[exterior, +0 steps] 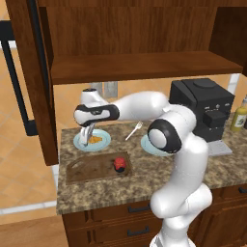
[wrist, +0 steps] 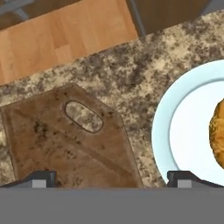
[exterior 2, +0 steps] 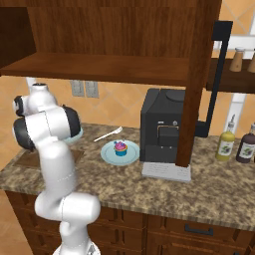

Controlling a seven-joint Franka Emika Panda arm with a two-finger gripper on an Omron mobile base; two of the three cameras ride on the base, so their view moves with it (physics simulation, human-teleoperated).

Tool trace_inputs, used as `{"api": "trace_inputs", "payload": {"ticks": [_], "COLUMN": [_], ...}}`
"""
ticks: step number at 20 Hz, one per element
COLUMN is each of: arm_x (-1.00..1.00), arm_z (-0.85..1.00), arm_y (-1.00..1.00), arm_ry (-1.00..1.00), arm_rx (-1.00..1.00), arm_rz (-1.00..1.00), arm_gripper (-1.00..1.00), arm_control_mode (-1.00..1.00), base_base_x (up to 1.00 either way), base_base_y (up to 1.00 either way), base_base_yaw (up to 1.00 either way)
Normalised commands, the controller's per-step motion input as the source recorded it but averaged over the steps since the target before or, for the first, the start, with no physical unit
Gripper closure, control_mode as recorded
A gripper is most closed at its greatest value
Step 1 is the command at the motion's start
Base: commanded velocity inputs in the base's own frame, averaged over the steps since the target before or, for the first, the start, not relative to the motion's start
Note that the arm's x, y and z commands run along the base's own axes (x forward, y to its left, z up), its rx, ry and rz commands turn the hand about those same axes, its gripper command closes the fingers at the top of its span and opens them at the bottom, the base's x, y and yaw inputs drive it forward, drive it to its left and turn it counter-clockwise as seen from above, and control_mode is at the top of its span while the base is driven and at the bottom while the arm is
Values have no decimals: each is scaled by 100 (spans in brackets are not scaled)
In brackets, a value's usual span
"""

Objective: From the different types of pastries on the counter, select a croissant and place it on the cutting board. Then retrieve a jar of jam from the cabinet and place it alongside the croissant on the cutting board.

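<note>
The pincer [exterior: 87,136] hangs with its jaws spread wide and nothing between them, low over the near rim of a round light-blue plate [exterior: 103,143] that carries the small golden-orange croissant [exterior: 95,139]; from the hand view the pastry sits off toward one edge, so the pincer looks not yet centred for a grasp. Just beside that plate lies the dark brown rectangular wooden cutting board [exterior: 91,168], handle slot toward the bench end, and on it already stands a small squat jar of jam with a red lid [exterior: 119,164], probably leaving the croissant as the piece to bring over. A pink-frosted cupcake in a blue wrapper [exterior 2: 120,148] waits on a second plate [exterior 2: 130,156]. The speckled brown-grey granite bench [exterior: 144,181] runs under a dark wooden wall cabinet [exterior: 140,67], with a black coffee machine [exterior: 205,108] alongside.
</note>
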Motion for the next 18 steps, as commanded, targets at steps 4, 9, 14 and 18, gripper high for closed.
{"api": "trace_inputs", "payload": {"ticks": [4, 9, 14, 18], "arm_x": [33, 71, 83, 76], "arm_z": [-26, -8, -11, -26], "arm_y": [1, 0, 0, 0], "arm_ry": [-1, -3, 0, 1], "arm_rx": [-4, -4, 0, 0], "arm_rz": [-22, -8, 0, 0], "arm_gripper": [-100, -100, -100, -100], "arm_control_mode": [-100, -100, -100, -100], "base_base_x": [0, 0, 0, 0], "base_base_y": [0, 0, 0, 0], "base_base_yaw": [0, 0, 0, 0]}}
